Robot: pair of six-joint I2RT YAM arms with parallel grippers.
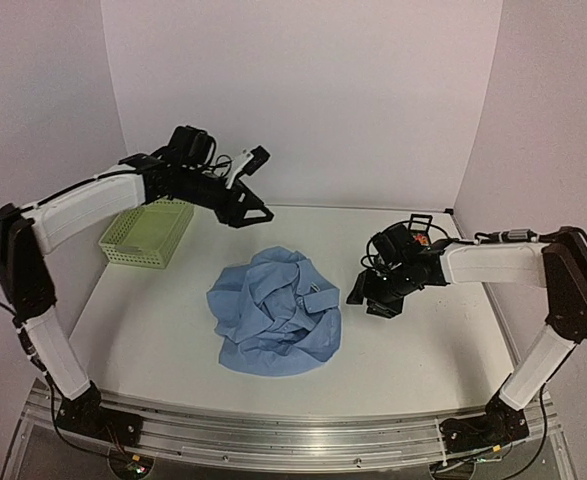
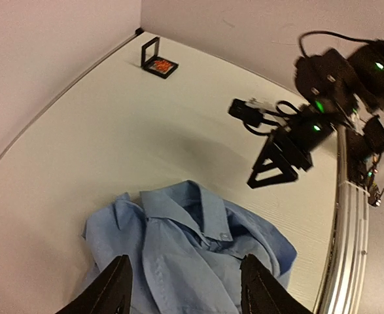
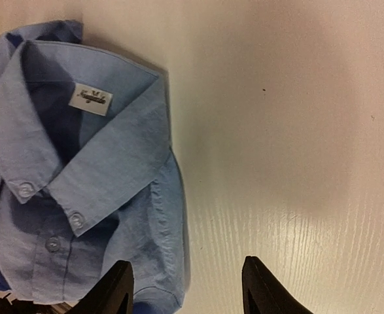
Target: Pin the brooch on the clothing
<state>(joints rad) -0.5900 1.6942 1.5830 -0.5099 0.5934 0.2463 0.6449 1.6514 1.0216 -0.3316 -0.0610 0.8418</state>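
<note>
Both empty, jaws apart, the left gripper (image 2: 185,260) and right gripper (image 3: 186,261) hang near the crumpled blue shirt (image 1: 273,315). Handling the shirt seems the step in hand: next comes a pinch on its cloth.

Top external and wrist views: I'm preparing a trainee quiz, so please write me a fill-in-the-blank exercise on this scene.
The crumpled shirt is light ____. The brooch lies in a small open ____ box. The basket at the table's left is pale ____. The left gripper and right gripper both stand ____, holding nothing.
Missing words: blue; black; green; open.
</note>
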